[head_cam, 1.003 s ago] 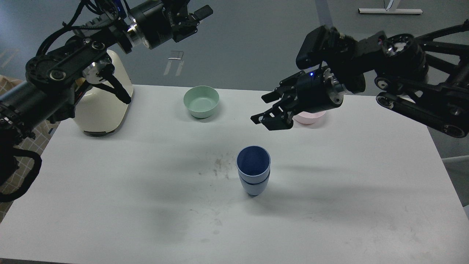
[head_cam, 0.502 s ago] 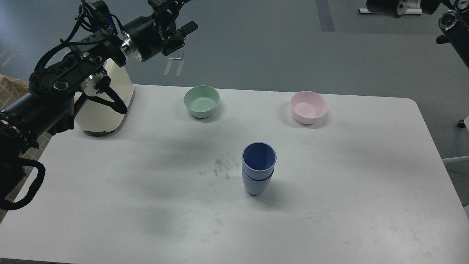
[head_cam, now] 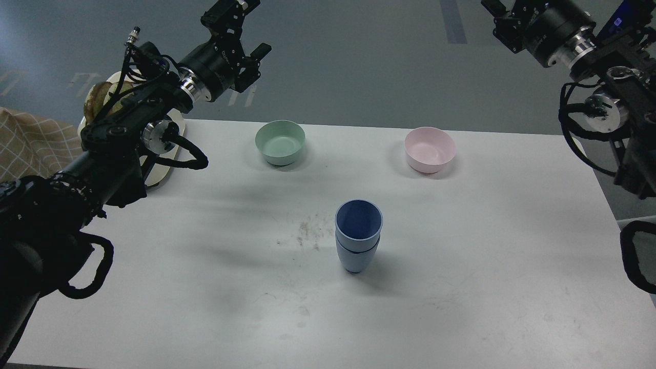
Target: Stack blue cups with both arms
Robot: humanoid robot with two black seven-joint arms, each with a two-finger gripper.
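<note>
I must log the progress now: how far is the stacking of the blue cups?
Done: the blue cups stand nested, upright on the table. In hand: nothing; the left gripper and the right gripper are raised, far from the stack. Left: apparently nothing.

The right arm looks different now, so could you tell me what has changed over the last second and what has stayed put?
The right gripper, which hung open over the table near the pink bowl, has pulled up and back to the top right corner, uncovering the bowl. The left gripper has drawn back slightly, holding nothing. The stacked blue cups, the mint-green bowl and the pink bowl have stayed where they were.
</note>
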